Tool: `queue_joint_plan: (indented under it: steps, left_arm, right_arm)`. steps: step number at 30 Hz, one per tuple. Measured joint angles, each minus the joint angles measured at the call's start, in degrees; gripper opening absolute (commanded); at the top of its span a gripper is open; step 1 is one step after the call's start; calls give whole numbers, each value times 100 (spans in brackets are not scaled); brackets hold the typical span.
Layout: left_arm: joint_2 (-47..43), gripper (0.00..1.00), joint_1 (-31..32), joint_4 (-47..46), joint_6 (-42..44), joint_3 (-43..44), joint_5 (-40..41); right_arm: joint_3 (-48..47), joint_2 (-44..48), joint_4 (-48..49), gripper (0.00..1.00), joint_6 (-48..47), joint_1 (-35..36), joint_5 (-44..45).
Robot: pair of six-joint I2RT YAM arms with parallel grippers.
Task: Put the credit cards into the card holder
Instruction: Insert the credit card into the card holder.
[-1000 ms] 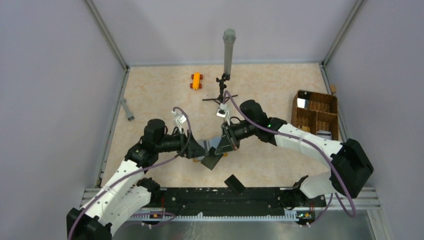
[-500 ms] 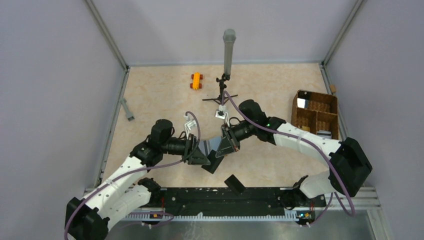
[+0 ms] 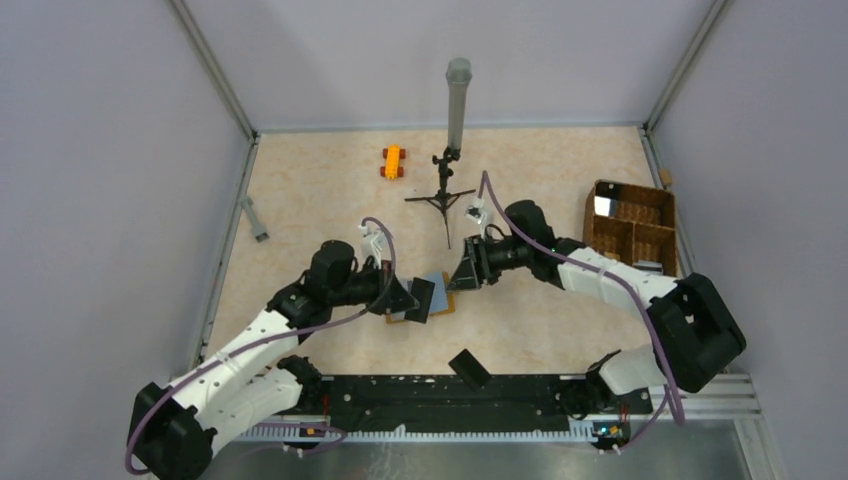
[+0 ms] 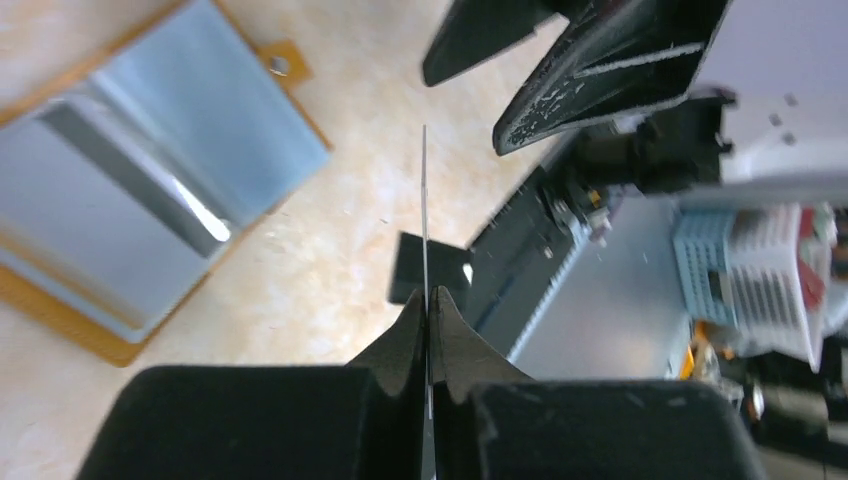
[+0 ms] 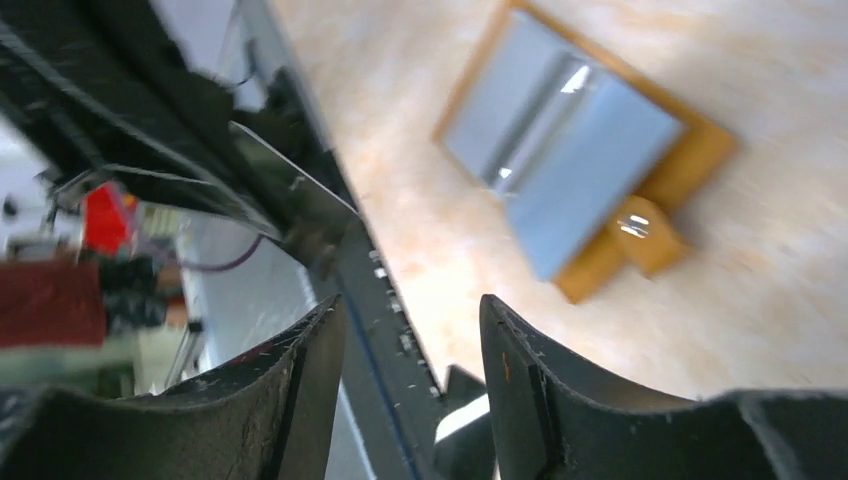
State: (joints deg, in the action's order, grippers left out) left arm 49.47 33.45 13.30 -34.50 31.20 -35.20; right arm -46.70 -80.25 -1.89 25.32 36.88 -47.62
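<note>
The card holder point(image 3: 446, 304) lies open on the table, mustard-orange with a pale blue inside point(image 4: 150, 190), and also shows in the right wrist view point(image 5: 695, 160). Whether that pale blue is a card or a lining, I cannot tell. My left gripper point(image 3: 408, 297) is shut on the black credit card point(image 3: 421, 298). It holds the card broad face up, well above the holder's middle. In the left wrist view the card is a thin line point(image 4: 425, 200) between the closed fingertips of the left gripper point(image 4: 428, 295). My right gripper point(image 3: 463, 274) stands open and empty beside the holder's right side point(image 5: 412, 310).
An orange toy car point(image 3: 392, 161) sits at the back. A small tripod with a grey tube point(image 3: 456, 100) stands mid-table. The wicker basket point(image 3: 632, 230) is at the right edge, a grey bar point(image 3: 254, 218) at the left, and a black block point(image 3: 468, 368) by the front rail.
The left gripper has closed on the black card. The right gripper has opened, let go of it and drawn back to the right. The holder still shows partly covered.
</note>
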Motion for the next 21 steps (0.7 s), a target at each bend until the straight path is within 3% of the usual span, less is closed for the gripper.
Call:
queue_joint_plan:
  steps: [8, 21]
  left_arm:
    - [332, 0, -142, -601, -957, -518, 1528]
    - [476, 0, -730, -1213, -1860, -1016, 2009]
  right_arm:
    - [686, -39, 433, 43, 654, -251, 1193]
    - [688, -1126, 868, 35, 1056, 118, 1716]
